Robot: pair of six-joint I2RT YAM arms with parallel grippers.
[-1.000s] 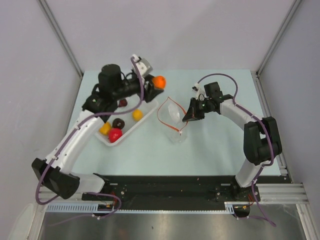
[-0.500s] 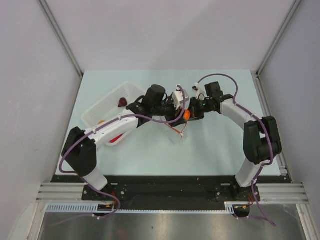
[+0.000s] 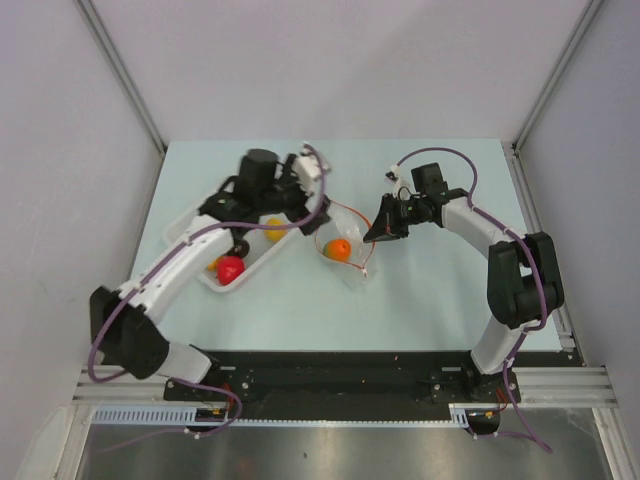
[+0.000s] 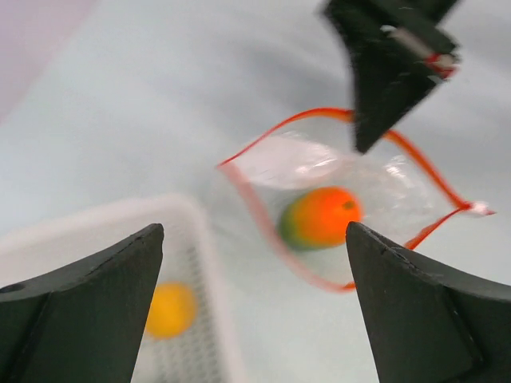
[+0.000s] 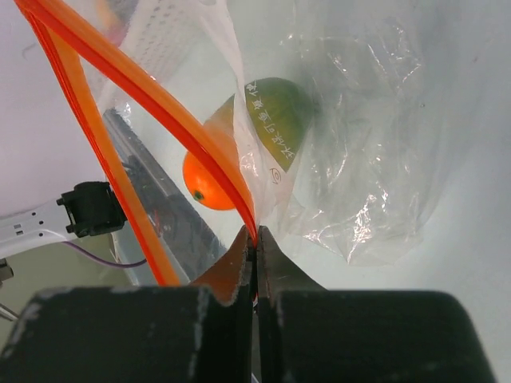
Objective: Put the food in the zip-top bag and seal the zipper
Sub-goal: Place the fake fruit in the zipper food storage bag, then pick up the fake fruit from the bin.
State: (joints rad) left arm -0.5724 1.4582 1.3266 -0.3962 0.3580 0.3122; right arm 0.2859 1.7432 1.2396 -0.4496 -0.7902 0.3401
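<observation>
The clear zip-top bag [image 3: 345, 232] lies mid-table with its mouth held open, and an orange-and-green toy fruit [image 3: 338, 250] lies inside it. The fruit also shows in the left wrist view [image 4: 319, 217] and the right wrist view [image 5: 239, 152]. My right gripper [image 3: 380, 230] is shut on the red-orange zipper strip [image 5: 200, 136] at the mouth's right side [image 5: 255, 237]. My left gripper [image 3: 300, 198] is open and empty [image 4: 254, 233], hovering between the basket and the bag. More food lies in the white basket: two yellow pieces [image 3: 272, 228], a red piece [image 3: 230, 268] and a dark piece [image 3: 237, 247].
The white perforated basket [image 3: 190, 235] stands left of the bag, its rim also in the left wrist view [image 4: 207, 263]. Grey walls close the table at the back and sides. The arm bases and a black rail run along the near edge.
My left gripper carried the orange fruit from above the basket to the bag, let it go inside, and has drawn back left, open. My right gripper stayed shut on the zipper.
</observation>
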